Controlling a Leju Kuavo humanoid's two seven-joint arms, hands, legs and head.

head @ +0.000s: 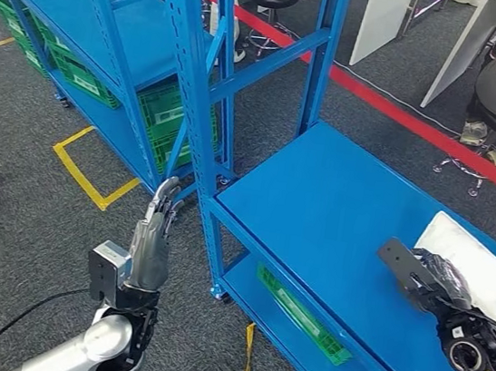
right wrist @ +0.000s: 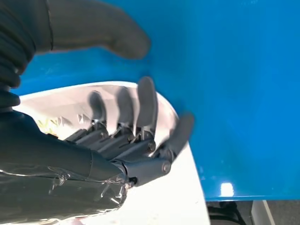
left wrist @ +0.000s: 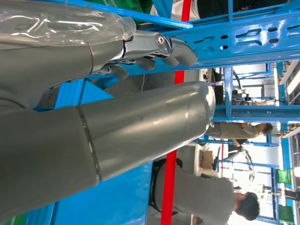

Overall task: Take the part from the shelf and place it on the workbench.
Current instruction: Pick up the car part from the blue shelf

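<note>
The right hand's [right wrist: 116, 140] fingers [right wrist: 146, 101] are spread and lightly curled, holding nothing, hovering just above a white part [right wrist: 169, 197] that lies flat on the blue shelf [head: 325, 205] near its right end. In the head view this part [head: 476, 266] sits just beyond the right hand [head: 426, 278]. The left hand [head: 152, 241], fingers straight and empty, is raised beside the shelf's upright post [head: 196, 87], over grey floor [head: 28, 157].

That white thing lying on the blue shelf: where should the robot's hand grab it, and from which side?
Probably at its rounded corner, coming down from above. The white part lies flat on the shelf, too low to wrap, so pinching the edge that faces the bare blue looks best. The right hand hovers there, fingers over the part and thumb over the shelf.
</note>
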